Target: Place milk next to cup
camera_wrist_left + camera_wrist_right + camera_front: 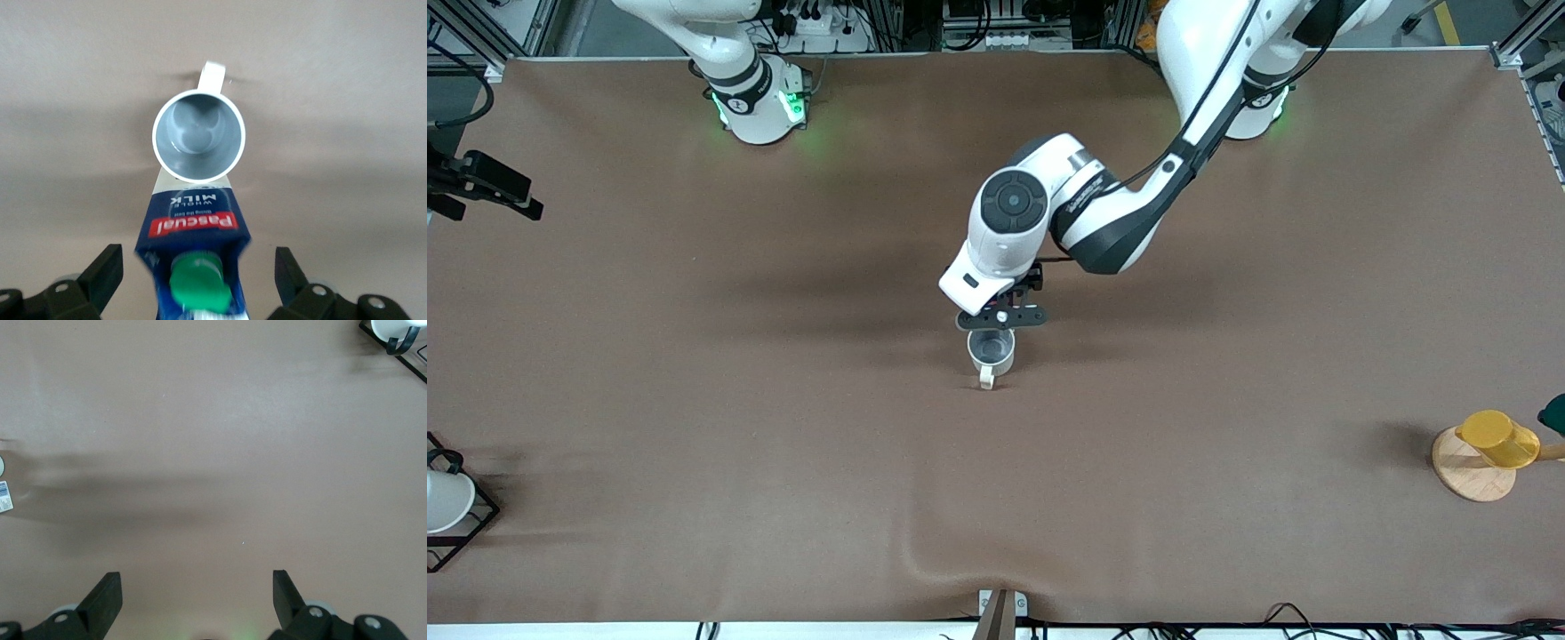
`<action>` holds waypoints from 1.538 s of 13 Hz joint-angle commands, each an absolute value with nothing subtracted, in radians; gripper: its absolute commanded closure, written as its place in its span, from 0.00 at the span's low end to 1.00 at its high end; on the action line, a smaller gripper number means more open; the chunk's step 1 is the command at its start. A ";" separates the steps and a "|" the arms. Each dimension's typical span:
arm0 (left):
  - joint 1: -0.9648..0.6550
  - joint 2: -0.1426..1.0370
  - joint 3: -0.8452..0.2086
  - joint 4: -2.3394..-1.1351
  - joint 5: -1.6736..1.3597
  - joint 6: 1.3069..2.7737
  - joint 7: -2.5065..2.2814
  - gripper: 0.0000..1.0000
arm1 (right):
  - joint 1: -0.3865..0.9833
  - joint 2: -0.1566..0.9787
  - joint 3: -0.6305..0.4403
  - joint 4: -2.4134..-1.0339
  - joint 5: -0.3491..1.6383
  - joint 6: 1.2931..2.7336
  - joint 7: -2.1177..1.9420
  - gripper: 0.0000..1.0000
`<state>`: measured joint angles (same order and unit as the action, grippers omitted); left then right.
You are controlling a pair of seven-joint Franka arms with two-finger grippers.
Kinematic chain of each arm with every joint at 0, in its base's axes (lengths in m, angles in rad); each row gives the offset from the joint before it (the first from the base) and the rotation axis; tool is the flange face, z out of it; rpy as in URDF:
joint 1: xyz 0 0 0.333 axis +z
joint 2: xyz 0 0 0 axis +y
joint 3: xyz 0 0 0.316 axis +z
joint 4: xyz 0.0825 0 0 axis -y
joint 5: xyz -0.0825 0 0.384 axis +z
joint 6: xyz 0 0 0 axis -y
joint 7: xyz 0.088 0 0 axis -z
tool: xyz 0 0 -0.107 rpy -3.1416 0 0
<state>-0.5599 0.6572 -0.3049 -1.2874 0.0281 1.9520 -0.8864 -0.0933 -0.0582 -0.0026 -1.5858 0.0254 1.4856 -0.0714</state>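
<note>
The pale grey-beige cup (991,351) stands at the table's middle with its white handle toward the front camera. In the left wrist view the cup (199,135) shows its grey inside. The dark-blue milk (193,230), with green cap and red label, stands upright against the cup's side. My left gripper (1000,318) hovers just over the milk and hides it in the front view. Its fingers (107,267) stand wide open on either side of the carton, with a gap on both sides. My right gripper (197,587) is open and empty over bare table; the right arm waits.
A yellow cup on a wooden disc (1489,444) sits near the left arm's end of the table. A white cup in a black wire rack (449,507) sits at the right arm's end and also shows in the right wrist view (393,333).
</note>
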 commanded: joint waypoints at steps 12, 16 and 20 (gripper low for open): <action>-0.005 0.028 -0.308 -1.561 0.058 1.632 -0.457 0.00 | -0.103 -0.032 0.011 -1.548 0.003 1.476 -0.083 0.00; 0.097 -0.031 -0.206 -1.540 -0.023 1.572 -0.129 0.00 | -0.104 -0.020 0.011 -1.545 0.006 1.482 -0.081 0.00; 0.086 -0.020 -0.104 -1.494 -0.011 1.500 0.033 0.00 | -0.106 -0.015 0.011 -1.525 0.011 1.482 -0.081 0.00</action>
<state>0.1030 -0.0267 -0.1321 -1.5074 -0.0035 1.5223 -0.0436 -0.0937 -0.0325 0.0022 -1.5556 0.0113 1.4901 -0.0718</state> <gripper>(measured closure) 0.000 0.000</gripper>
